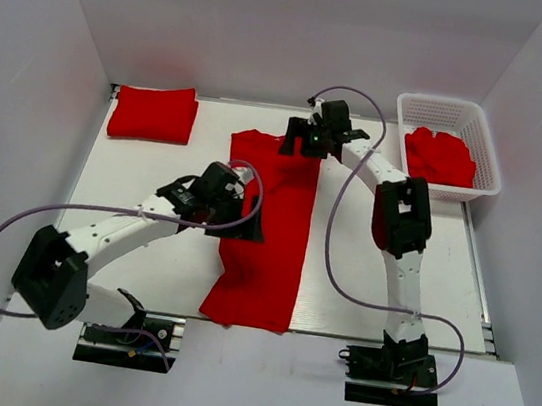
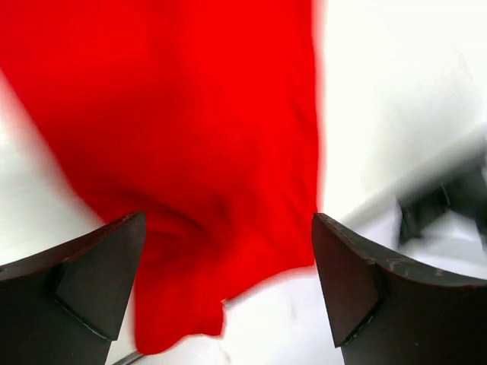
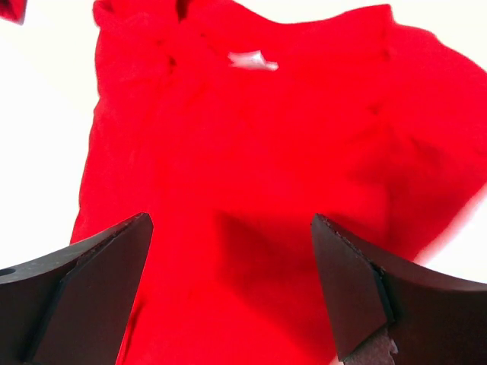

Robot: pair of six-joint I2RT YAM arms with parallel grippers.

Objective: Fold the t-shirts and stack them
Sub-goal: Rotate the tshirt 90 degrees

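While the t-shirt [image 1: 270,243] lies stretched on the tabletop [image 1: 132,184] beneath me | left claw [image 2: 228,224]: released, empty, over its middle left edge | right claw [image 3: 228,224]: released, empty, over its collar end

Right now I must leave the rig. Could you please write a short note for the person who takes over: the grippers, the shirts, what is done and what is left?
Left gripper: open, empty, over the left edge of the middle shirt.
Right gripper: open, empty, over the collar end of the same shirt.
Shirts: the middle shirt lies as a long narrow strip on the table; a folded shirt sits at the far left corner; unfolded shirts wait in the basket, number unclear.
Done: one shirt folded.
Left: finish the strip, stack it on the folded one, then do the basket.
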